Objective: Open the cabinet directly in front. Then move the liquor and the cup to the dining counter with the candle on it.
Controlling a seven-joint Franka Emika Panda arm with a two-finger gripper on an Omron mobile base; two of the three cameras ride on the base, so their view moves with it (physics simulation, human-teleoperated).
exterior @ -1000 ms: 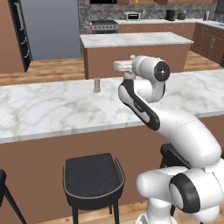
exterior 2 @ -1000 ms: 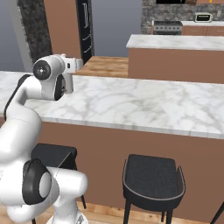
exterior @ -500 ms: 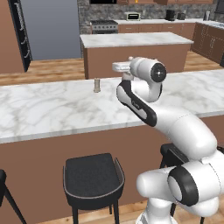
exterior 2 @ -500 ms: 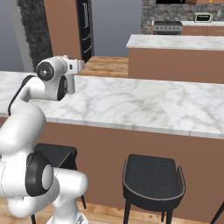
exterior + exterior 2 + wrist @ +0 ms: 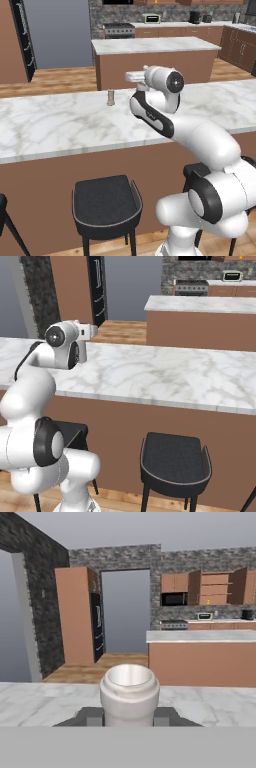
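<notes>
My gripper [image 5: 129, 714] is shut on the liquor [image 5: 129, 689]. In the hand view the bottle's pale round mouth stands between the two dark fingers [image 5: 90, 716]. The hand [image 5: 134, 76] hovers above the dining counter [image 5: 60, 125], just right of the small candle [image 5: 111, 97] in the left base view. The right base view has the hand [image 5: 91, 331] over the counter's near-left part [image 5: 165, 376]. Far across the kitchen the cabinet [image 5: 215, 587] stands with both doors swung open. A small yellow spot on its lower shelf looks like the cup [image 5: 208, 602].
Dark stools [image 5: 106, 202] [image 5: 175, 461] stand against the counter's near side. Beyond the counter is a smaller marble island [image 5: 150, 47], with a stove and a microwave behind it. A tall dark fridge [image 5: 96, 288] stands at the far left.
The hand with the bottle has edged forward over the counter and dropped slightly. The grip has not changed.
</notes>
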